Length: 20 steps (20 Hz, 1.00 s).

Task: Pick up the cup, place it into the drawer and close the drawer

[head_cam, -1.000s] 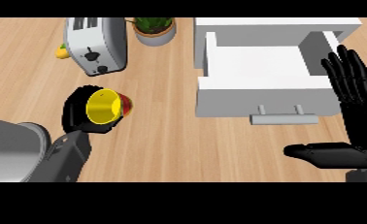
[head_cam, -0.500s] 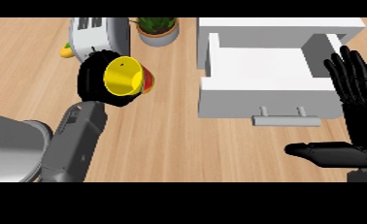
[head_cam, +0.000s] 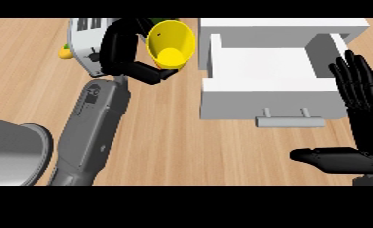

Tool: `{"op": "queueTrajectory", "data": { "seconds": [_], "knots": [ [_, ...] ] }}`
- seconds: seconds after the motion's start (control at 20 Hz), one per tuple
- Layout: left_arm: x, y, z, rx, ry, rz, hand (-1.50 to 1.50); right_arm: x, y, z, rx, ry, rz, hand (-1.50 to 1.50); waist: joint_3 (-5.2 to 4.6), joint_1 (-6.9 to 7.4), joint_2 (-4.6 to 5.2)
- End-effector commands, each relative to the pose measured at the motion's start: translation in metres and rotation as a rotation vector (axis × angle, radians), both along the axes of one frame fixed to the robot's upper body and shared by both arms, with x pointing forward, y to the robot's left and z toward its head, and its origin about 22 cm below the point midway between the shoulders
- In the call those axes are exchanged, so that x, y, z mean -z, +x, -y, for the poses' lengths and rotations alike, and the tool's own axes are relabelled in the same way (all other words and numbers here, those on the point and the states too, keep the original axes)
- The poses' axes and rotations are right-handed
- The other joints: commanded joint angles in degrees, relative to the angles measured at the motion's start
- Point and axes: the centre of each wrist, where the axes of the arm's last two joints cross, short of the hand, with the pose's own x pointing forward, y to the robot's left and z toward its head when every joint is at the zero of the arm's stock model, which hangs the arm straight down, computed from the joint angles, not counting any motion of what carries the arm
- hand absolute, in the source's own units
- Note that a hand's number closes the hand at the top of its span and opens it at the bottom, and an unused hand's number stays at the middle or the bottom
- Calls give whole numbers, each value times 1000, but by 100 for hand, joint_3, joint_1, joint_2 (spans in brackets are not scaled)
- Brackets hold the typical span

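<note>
My left hand [head_cam: 125,49] is shut on the yellow cup [head_cam: 172,43], holding it lifted and tipped so its mouth faces me, just left of the drawer. The white drawer [head_cam: 271,69] stands open at the upper right, its inside bare and its grey handle [head_cam: 290,120] toward me. My right hand [head_cam: 355,94] rests open at the right edge, fingers up, thumb pointing left, beside the drawer's right front corner.
A white toaster [head_cam: 85,42] stands behind my left hand, with a small yellow object [head_cam: 65,53] at its left. A grey round part of my own arm [head_cam: 22,155] sits at the lower left. Wooden counter [head_cam: 189,153] lies in front of the drawer.
My left hand has carried the cup up and to the right, from the counter's left part to just beside the drawer. The right hand has not moved.
</note>
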Motion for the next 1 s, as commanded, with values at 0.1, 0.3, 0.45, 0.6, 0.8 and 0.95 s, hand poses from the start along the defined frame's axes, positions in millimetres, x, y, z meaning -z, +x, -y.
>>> {"op": "queueTrajectory", "data": {
  "seconds": [0.1, 0.3, 0.45, 0.6, 0.8, 0.95],
  "knots": [
    [-55, 17, 51, 1, 87, -10, 150, 1, -1, 7, -22, 10, 26, -150, -1, -105, 36],
    [-75, 17, 85, -16, 106, -24, 150, -8, 7, 1, -24, -2, 7, -150, -2, -107, 34],
    [-91, 18, 107, -22, 117, -62, 150, 0, 10, 8, -12, 4, 7, -150, 0, -137, 40],
    [-66, 21, 108, -17, 101, -107, 150, 5, -10, 14, -26, -7, 14, -150, 0, -195, 46],
    [-84, 27, 120, 5, 125, -167, 150, -13, 21, 16, -1, -2, 13, -150, -1, -103, 45],
    [-74, 34, 127, -47, 147, -190, 150, -2, 21, 9, -10, -10, 16, -150, 1, -237, 80]
  ]
}}
